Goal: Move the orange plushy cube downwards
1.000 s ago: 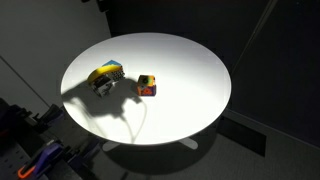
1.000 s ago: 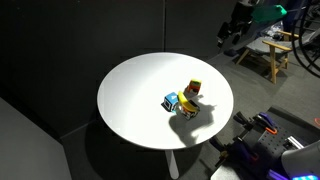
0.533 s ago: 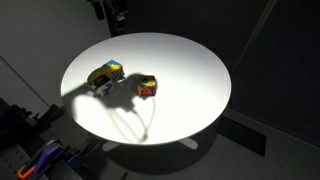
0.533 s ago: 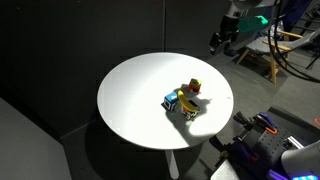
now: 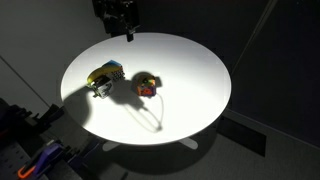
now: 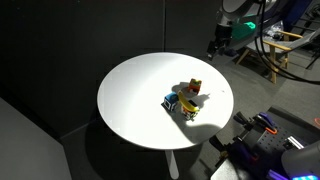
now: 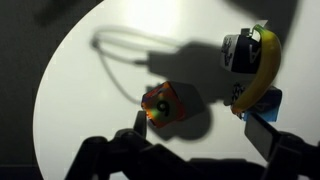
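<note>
The orange plushy cube (image 5: 146, 86) sits near the middle of the round white table (image 5: 190, 70), in the arm's shadow. It also shows in an exterior view (image 6: 194, 88) and in the wrist view (image 7: 162, 103), where its yellow face bears a dark numeral. My gripper (image 5: 127, 33) hangs high over the table's far edge, open and empty, and it also shows in an exterior view (image 6: 218, 47). In the wrist view the gripper's (image 7: 200, 128) fingers frame the table just below the cube, with one finger close to it.
A yellow banana lies on two blocks, one blue and one black and white, beside the cube, and it also shows in an exterior view (image 6: 183, 103) and the wrist view (image 7: 255, 70). A wooden chair (image 6: 268, 55) stands behind the table. Dark curtains surround the scene.
The arm has swung in over the table's edge and come lower. Its shadow has slid across the table and now covers the cube. The toys have not moved.
</note>
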`<state>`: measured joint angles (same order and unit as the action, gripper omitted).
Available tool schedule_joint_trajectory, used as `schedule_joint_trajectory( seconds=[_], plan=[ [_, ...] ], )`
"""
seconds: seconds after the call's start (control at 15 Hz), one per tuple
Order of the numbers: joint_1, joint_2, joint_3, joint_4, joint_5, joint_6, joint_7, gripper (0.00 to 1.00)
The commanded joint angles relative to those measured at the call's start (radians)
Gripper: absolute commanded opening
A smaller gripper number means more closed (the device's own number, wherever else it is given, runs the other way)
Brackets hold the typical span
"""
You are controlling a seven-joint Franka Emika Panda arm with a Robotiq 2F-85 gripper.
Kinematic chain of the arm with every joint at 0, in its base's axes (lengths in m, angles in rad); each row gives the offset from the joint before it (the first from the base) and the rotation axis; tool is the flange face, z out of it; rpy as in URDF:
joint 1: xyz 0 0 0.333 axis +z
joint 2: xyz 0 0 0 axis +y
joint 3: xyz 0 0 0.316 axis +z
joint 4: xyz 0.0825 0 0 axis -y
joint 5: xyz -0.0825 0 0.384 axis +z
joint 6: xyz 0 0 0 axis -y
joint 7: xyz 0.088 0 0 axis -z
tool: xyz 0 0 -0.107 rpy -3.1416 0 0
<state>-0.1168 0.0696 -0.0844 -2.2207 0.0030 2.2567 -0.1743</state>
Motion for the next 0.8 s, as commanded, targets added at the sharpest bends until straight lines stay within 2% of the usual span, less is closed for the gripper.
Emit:
schedule_joint_trajectory(
  seconds=[0.0, 0.33, 0.73],
  plan=[
    [0.004, 0.002, -0.004, 0.001, 0.0, -0.003, 0.0, 1.0],
    [0.004, 0.002, -0.003, -0.001, 0.0, -0.003, 0.0, 1.0],
    [-0.016, 0.129, -0.01, 0.03, 0.013, 0.095, -0.068, 1.0]
  ],
)
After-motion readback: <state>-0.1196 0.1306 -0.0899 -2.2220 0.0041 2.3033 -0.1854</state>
